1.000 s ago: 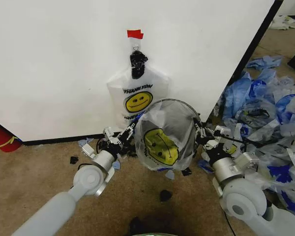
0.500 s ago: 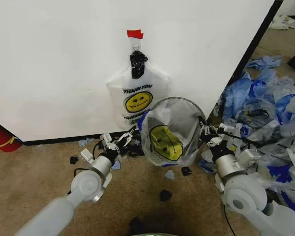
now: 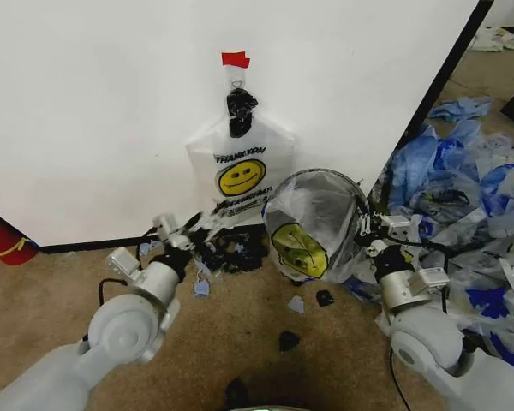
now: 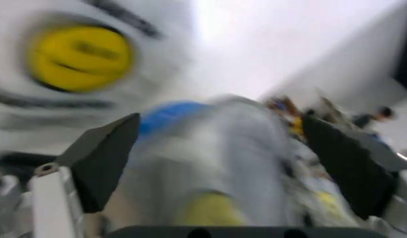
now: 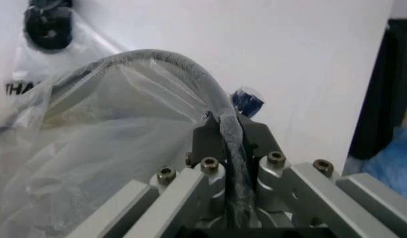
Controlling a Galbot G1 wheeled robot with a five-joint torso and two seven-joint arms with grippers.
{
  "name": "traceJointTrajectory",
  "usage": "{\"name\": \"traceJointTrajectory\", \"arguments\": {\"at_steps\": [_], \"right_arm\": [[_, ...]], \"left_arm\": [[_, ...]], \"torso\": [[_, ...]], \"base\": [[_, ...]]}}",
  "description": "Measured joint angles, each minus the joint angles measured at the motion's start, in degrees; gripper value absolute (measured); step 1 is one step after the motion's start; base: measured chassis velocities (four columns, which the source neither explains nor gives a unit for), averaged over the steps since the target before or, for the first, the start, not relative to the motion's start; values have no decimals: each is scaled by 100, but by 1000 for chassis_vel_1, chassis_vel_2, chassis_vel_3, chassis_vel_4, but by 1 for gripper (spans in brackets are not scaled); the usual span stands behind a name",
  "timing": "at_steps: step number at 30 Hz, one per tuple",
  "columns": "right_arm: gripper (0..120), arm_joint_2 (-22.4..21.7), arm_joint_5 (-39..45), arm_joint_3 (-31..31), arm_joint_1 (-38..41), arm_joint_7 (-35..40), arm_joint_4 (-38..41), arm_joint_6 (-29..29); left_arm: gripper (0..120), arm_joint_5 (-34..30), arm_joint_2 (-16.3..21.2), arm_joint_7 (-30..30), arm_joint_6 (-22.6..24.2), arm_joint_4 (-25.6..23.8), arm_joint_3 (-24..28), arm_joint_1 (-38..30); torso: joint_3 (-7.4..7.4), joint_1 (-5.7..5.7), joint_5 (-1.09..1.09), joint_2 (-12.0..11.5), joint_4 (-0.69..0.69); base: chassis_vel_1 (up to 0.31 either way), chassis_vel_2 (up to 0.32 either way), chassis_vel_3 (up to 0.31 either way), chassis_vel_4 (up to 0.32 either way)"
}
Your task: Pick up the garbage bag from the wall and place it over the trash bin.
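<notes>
Here the right gripper (image 5: 229, 130) fingers pinch the garbage bag (image 3: 313, 224); left gripper (image 4: 223, 163) fingers spread, blurred.

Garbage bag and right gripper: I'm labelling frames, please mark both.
garbage bag (image 3: 304, 248): head view, on its yellow smiley face.
right gripper (image 5: 231, 130): right wrist view, between the fingertips clamped on the bag's rim.

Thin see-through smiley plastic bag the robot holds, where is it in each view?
Head view: see-through smiley garbage bag right of centre, held by the right gripper.
Left wrist view: bag central, blurred.
Right wrist view: bag left half, rim clamped.
Shared landmark: hanging whiter THANK YOU bag.
</notes>
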Motion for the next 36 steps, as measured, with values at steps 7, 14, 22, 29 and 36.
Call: {"name": "traceJointTrajectory", "arguments": {"at_steps": [7, 14, 22, 29, 36], "right_arm": [[0, -88, -321, -118, 226, -119, -47, -74], [0, 19, -412, -316, 616, -163, -165, -223], [0, 200, -524, -391, 712, -166, -263, -342], [0, 286, -629, -387, 663, -171, -223, -378], [0, 309, -725, -385, 584, -203, -182, -392]], "left_arm": [[67, -458, 291, -84, 386, -533, 590, -584], [42, -297, -222, -244, 368, 464, 2003, -1915], [13, -250, -497, -539, 328, 1058, 2795, -2740], [0, 87, -742, -843, 383, 1517, 3225, -3157], [0, 330, -1071, -1139, 412, 1971, 3547, -3501]], "torso": [[0, 0, -1, 0, 2], [1, 0, -1, 0, -1], [1, 0, -1, 0, 2], [1, 0, -1, 0, 1], [1, 0, -1, 0, 0]], "base": [[0, 0, 0, 0], [0, 0, 0, 0], [0, 0, 0, 0], [0, 0, 0, 0], [0, 0, 0, 0]]}}
